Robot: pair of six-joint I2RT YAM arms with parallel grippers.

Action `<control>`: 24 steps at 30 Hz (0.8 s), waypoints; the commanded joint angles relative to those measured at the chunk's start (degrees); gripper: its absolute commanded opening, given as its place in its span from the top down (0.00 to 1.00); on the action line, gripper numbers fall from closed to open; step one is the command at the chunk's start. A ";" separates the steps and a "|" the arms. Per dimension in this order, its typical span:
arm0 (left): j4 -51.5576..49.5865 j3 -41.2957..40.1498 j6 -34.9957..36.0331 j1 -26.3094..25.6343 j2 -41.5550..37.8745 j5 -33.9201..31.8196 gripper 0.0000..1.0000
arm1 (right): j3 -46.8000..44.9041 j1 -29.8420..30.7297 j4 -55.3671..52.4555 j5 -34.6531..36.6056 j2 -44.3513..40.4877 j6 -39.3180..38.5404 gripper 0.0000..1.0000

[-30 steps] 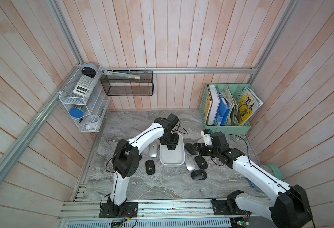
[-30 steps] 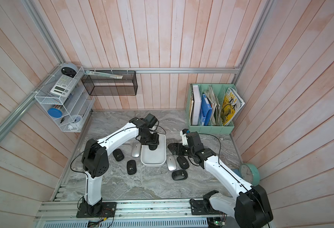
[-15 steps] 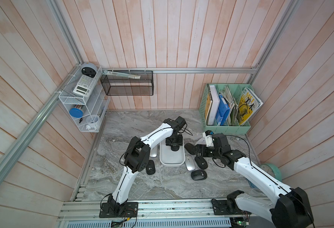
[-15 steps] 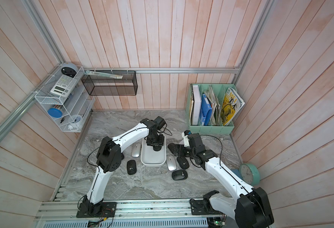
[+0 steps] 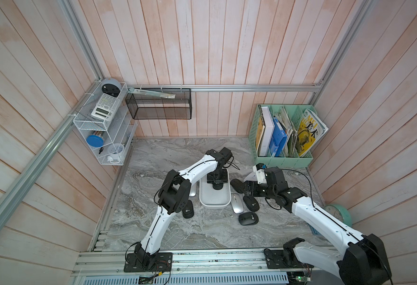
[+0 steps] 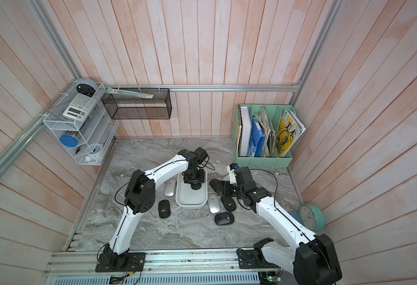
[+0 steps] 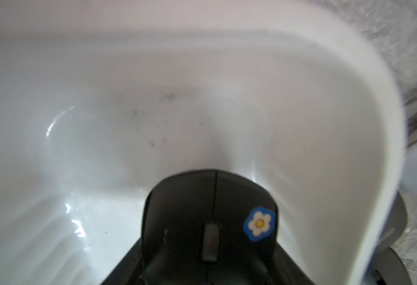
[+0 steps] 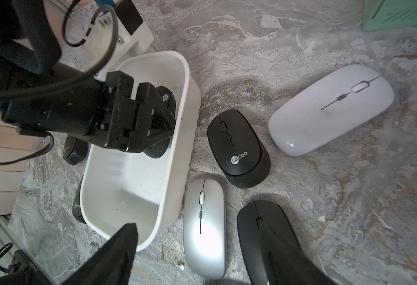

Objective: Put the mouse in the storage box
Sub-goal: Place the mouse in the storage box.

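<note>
One black mouse (image 7: 209,209) — in left claw (image 5: 217,184) — inside storage box (image 8: 191,118)

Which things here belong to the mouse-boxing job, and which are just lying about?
Job: storage box; flower-sticker mouse, gripped by the left gripper inside it; likely next, silver mouse and Lecoo mouse beside it.
Lying about: mint file holder; black mesh basket; white wire rack; teal clock.

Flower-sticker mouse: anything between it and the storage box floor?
Nothing visible. The left end effector holds the mouse inside the storage box walls, and the floor ahead of it is bare. The other mice lie outside on the table.
</note>
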 commanded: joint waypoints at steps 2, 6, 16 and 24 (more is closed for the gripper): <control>1.28 0.04 -0.99 -0.05 1.62 -0.39 0.56 | -0.88 -0.28 0.60 -0.24 0.00 -0.60 0.16; 3.05 -1.54 -1.34 0.06 1.72 1.27 0.50 | 0.14 -0.28 -0.06 -0.60 1.02 -0.54 0.16; 5.54 -3.94 -1.57 -0.02 1.28 4.40 0.36 | -0.80 -0.21 0.39 -0.92 0.13 0.23 0.16; 5.32 -4.36 -0.61 -0.06 -0.25 4.32 0.26 | 0.09 -0.07 0.01 -0.93 0.16 0.04 0.16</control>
